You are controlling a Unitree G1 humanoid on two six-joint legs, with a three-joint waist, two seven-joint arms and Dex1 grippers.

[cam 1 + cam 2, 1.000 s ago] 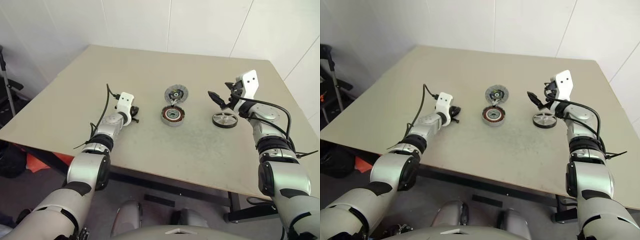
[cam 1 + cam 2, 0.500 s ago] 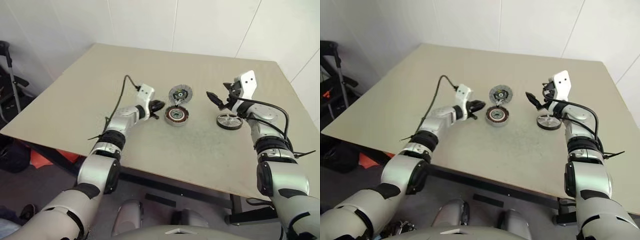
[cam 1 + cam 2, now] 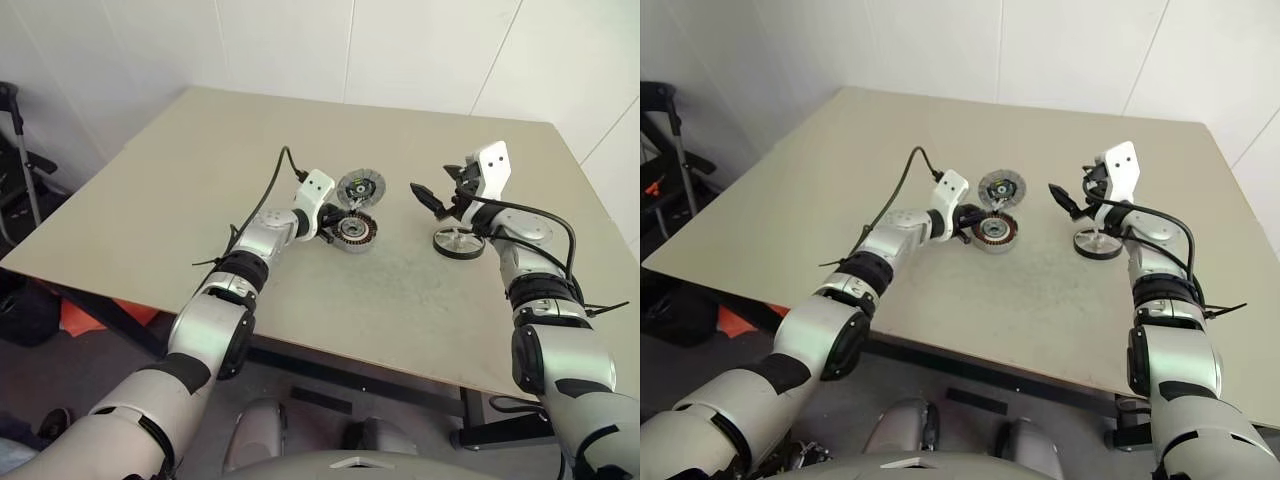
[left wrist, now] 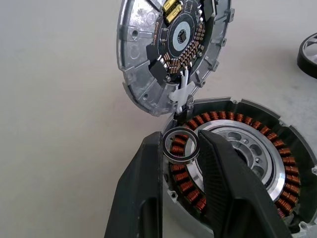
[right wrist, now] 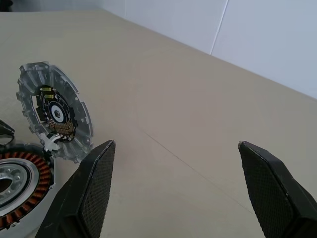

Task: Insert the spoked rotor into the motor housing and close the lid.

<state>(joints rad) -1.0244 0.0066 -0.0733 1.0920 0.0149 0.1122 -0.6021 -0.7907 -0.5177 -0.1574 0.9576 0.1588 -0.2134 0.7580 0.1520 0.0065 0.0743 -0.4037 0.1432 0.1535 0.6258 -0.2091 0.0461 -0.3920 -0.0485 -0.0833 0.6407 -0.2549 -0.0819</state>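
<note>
Head view: on the table (image 3: 200, 170), the left gripper (image 3: 333, 224) touches the housing (image 3: 353, 231); lid (image 3: 361, 187) stands tilted behind, rotor (image 3: 458, 241) apart, under the right gripper (image 3: 440, 200).

Left wrist: narrowed fingers (image 4: 223, 183) pinch a small ring (image 4: 181, 146); housing cropped.

Right wrist: fingers (image 5: 94, 183) spread wide, empty.
</note>
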